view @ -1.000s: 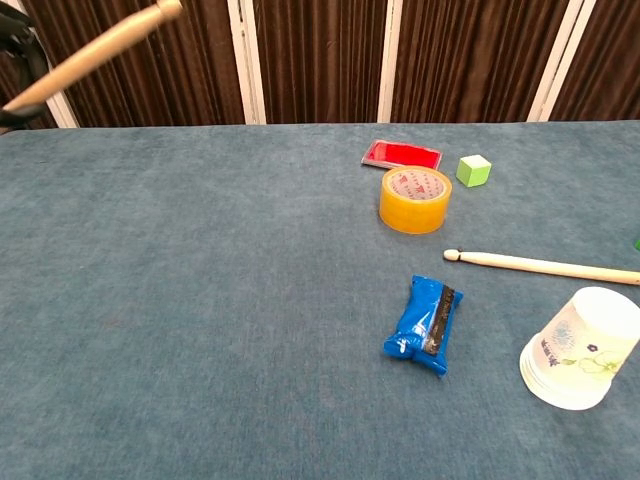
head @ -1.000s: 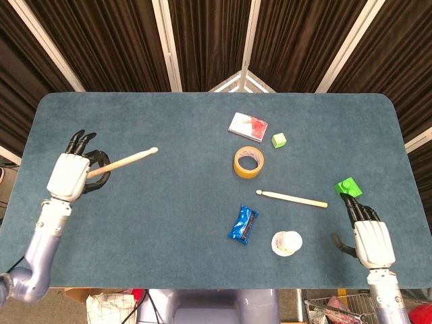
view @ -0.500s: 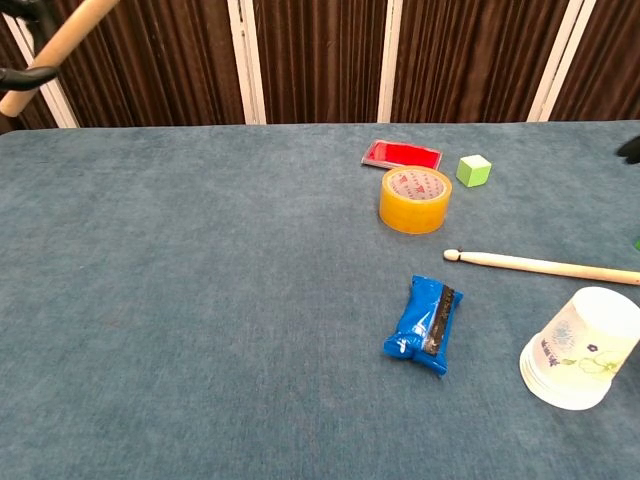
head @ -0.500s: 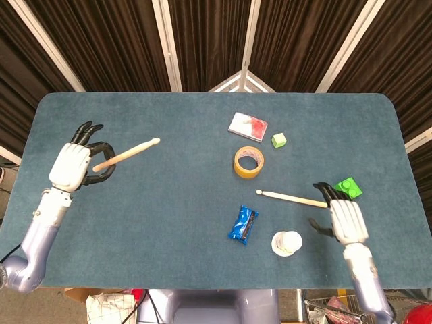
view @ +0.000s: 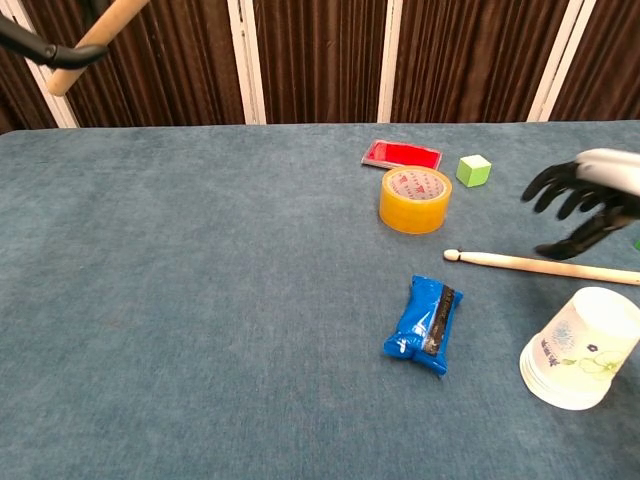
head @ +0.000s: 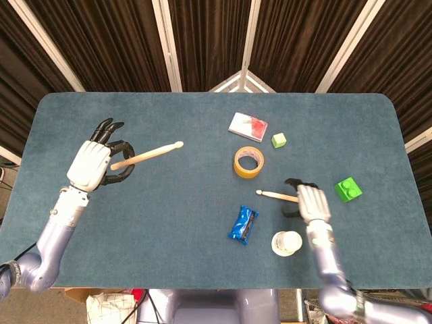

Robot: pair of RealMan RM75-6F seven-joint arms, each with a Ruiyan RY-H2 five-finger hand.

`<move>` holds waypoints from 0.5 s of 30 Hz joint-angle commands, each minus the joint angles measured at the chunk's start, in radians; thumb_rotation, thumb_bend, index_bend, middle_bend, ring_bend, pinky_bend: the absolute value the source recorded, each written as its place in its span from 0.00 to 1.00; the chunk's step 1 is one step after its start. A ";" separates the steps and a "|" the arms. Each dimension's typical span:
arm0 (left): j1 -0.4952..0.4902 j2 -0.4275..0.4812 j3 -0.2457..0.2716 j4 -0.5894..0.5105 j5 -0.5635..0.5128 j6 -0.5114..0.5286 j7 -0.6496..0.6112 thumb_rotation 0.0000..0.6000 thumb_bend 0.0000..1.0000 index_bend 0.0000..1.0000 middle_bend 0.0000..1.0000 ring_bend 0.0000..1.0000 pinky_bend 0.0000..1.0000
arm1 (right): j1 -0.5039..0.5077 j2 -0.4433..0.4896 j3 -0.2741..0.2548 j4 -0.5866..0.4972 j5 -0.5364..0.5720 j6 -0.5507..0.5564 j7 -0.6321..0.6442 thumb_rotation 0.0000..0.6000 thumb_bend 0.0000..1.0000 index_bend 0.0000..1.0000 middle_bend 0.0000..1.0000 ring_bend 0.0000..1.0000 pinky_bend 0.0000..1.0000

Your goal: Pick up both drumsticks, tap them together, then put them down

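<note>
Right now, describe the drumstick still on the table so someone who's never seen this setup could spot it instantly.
On the blue-grey table, look to the right half, just in front of the yellow tape roll. The drumstick on the table lies flat there, its tip pointing left, between the tape roll and the blue snack packet, with the right hand poised over its far end. It is the only long, thin, pale wooden rod lying on the cloth; the other drumstick is held up by the left hand.

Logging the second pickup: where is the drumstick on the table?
Head view, right side: drumstick lies between tape roll and paper cup, under the right hand.
</note>
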 commanded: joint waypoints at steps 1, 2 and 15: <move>0.004 0.007 -0.004 -0.005 0.006 0.005 0.001 1.00 0.53 0.60 0.58 0.12 0.00 | 0.060 -0.078 0.006 0.064 0.069 0.051 -0.072 1.00 0.30 0.31 0.30 0.30 0.17; 0.006 0.010 -0.005 -0.007 0.007 0.006 0.001 1.00 0.53 0.61 0.59 0.12 0.00 | 0.063 -0.089 0.001 0.080 0.067 0.058 -0.074 1.00 0.30 0.31 0.31 0.31 0.17; 0.049 0.073 -0.013 -0.020 0.041 0.051 -0.056 1.00 0.53 0.61 0.59 0.12 0.00 | 0.045 -0.157 -0.103 0.280 -0.057 0.104 -0.055 1.00 0.30 0.37 0.33 0.34 0.17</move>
